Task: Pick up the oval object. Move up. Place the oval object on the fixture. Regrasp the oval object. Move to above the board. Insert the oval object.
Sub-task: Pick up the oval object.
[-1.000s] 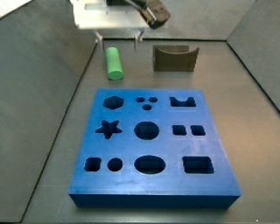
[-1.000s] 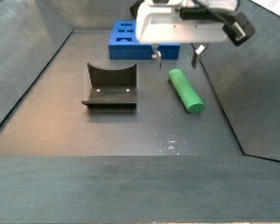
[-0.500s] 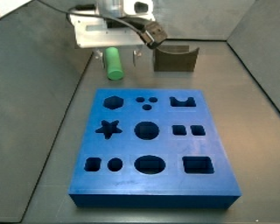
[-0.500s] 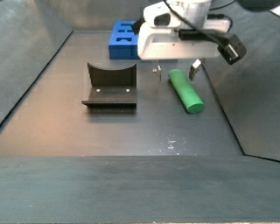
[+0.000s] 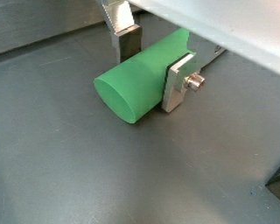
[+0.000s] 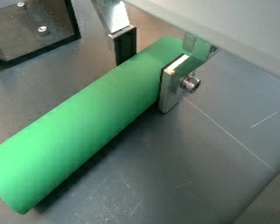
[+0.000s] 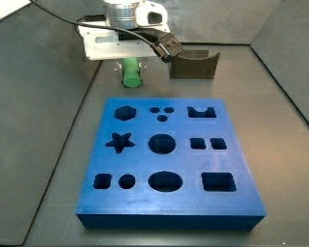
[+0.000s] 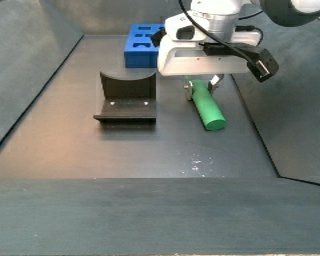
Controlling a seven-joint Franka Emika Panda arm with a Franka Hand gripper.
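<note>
Oval object lies flat on the floor, beside the fixture and short of the board. My gripper is down over 1 end of it, jaws apart, a finger on each side with its pad at or just off the green. I judge the grasp step is on: I should close evenly, centred on the rod's axis, so it doesn't roll or twist.

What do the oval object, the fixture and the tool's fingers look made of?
Oval object, between the tool's fingers on the floor: smooth matte green, probably plastic. Fixture: dark, dull, with screw heads; plastic or metal, unclear. Fingers: flat bright silver plates, likely metal.
</note>
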